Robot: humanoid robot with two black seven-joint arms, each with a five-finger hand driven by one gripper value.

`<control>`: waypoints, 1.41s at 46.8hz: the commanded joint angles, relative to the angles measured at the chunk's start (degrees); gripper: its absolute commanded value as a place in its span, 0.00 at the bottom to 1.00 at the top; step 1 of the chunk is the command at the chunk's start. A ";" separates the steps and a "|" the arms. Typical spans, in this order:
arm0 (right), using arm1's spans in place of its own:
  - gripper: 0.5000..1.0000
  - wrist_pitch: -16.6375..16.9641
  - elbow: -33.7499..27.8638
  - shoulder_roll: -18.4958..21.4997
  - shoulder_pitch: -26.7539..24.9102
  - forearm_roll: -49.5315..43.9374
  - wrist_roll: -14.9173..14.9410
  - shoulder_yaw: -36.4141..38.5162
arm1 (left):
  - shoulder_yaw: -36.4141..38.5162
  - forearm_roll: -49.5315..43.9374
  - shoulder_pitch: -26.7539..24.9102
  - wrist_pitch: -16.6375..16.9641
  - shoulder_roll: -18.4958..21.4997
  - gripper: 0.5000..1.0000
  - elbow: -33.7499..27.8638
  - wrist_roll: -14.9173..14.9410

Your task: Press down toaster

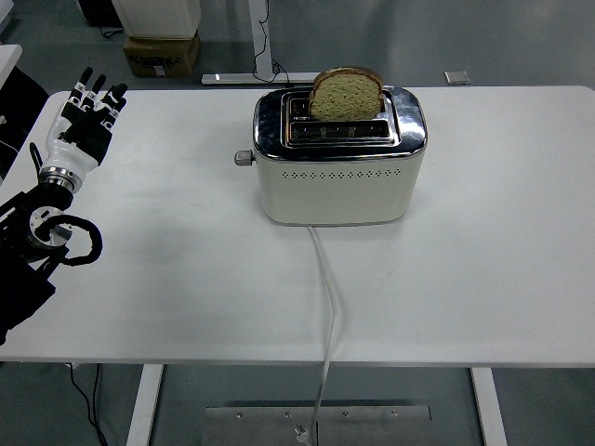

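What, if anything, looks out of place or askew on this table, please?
Nothing looks damaged or spilled. The bread slice stands high out of the toaster because its lever is not pressed yet. The cord trails off the near edge.

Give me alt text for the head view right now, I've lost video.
A cream toaster stands mid-table with a bread slice sticking up from its far slot and its lever on the left end. The left hand hovers open near the white table's left edge, well clear of the toaster. The toaster's cord runs off the near edge.
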 commanded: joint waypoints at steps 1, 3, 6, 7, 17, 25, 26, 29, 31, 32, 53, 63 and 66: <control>1.00 -0.01 0.00 0.00 0.00 -0.04 0.08 0.06 | 0.00 0.09 0.08 -0.09 0.03 1.00 -0.05 0.00; 1.00 -0.01 -0.08 0.00 0.00 0.04 -0.01 0.06 | 0.00 0.09 0.08 -0.09 0.03 1.00 0.03 0.00; 1.00 -0.01 0.00 0.00 0.00 -0.04 -0.01 -0.03 | 0.00 0.09 0.08 -0.09 0.03 1.00 0.03 0.00; 1.00 -0.01 0.00 0.00 0.00 0.04 -0.01 0.06 | 0.00 0.09 0.08 0.00 0.03 1.00 -0.05 0.00; 1.00 -0.09 0.00 0.00 0.00 0.04 -0.01 0.06 | 0.00 0.09 0.08 0.00 0.03 1.00 -0.05 -0.17; 1.00 -0.01 0.00 0.00 0.00 0.04 -0.01 -0.03 | 0.00 0.09 0.08 0.00 0.29 1.00 -0.05 -0.17; 1.00 -0.01 0.00 0.00 0.00 -0.04 0.08 -0.03 | 0.00 0.09 0.08 0.00 0.38 1.00 0.03 -0.17; 1.00 -0.09 0.00 0.00 0.00 0.04 -0.01 -0.03 | 0.00 0.09 0.08 0.00 0.64 1.00 0.03 -0.17; 1.00 -0.01 0.00 0.00 0.00 0.04 -0.01 0.06 | -0.09 0.18 0.08 0.00 0.91 1.00 0.03 -0.17; 1.00 -0.01 0.00 0.00 0.00 0.04 -0.01 0.06 | -0.09 0.18 0.08 0.00 1.17 1.00 -0.05 -0.09; 1.00 -0.01 0.00 0.00 0.00 -0.04 -0.01 0.06 | 0.26 4.39 -1.06 -0.35 4.77 1.00 -0.23 1.58; 1.00 -0.01 0.00 0.00 0.00 0.04 -0.01 0.06 | 0.35 9.49 -1.15 -1.05 5.39 1.00 -0.76 3.78; 1.00 -0.01 0.00 0.00 0.00 -0.04 -0.01 -0.03 | 0.44 12.82 -1.41 -1.23 7.76 1.00 -0.84 3.87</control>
